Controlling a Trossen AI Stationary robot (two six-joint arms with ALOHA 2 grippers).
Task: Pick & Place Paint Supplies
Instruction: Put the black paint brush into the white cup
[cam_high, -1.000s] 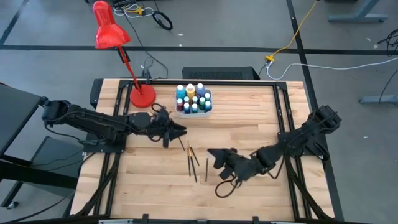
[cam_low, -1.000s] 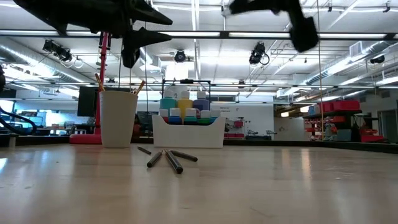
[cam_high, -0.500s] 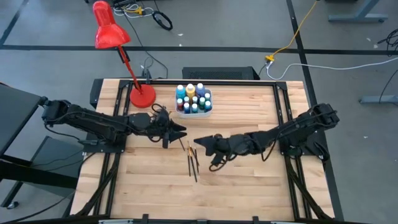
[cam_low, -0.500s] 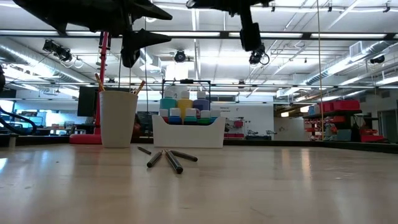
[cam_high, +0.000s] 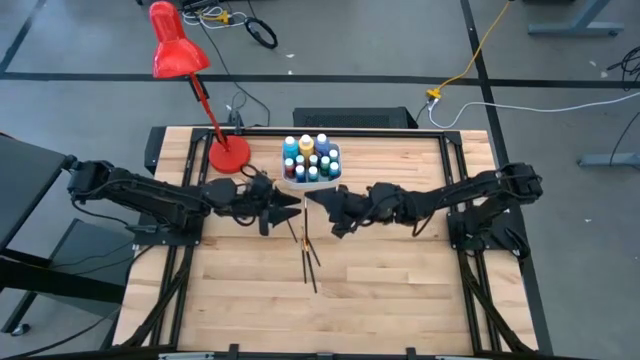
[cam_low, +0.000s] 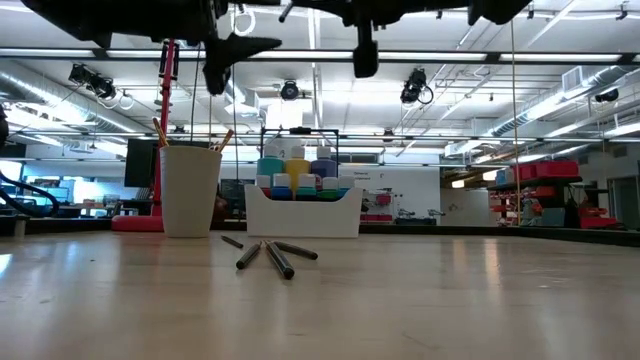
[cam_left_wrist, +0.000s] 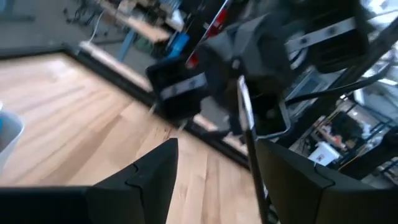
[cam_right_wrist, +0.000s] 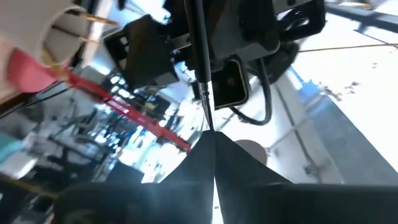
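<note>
My right gripper (cam_high: 316, 197) is shut on a thin dark paintbrush (cam_right_wrist: 200, 62) and holds it above the table's middle. The brush (cam_left_wrist: 245, 118) is just in front of the open fingers of my left gripper (cam_high: 287, 208), which faces it from the left. A white cup (cam_low: 190, 190) with wooden-handled brushes stands below my left gripper. The white tray (cam_high: 311, 180) of small paint bottles sits just beyond. Four more brushes (cam_high: 308, 255) lie flat on the wood. My right gripper pinches one end of the paintbrush (cam_right_wrist: 210, 127) between its two shut fingers. It comes in level from the table's right side. The brush runs on past the fingertips toward my left gripper, clear of the table. Whether a left finger (cam_left_wrist: 292, 180) touches it I cannot tell.
A red desk lamp stands on its round base (cam_high: 229, 155) at the far left, its arm leaning over the table's edge. Bare wood stretches across the near half of the table (cam_high: 400, 300).
My right gripper has swung from the near right of the table toward the far edge and the left, rising a little and rolling. It has brought the brush up to my left gripper. My left gripper has stayed in place and tipped slightly.
</note>
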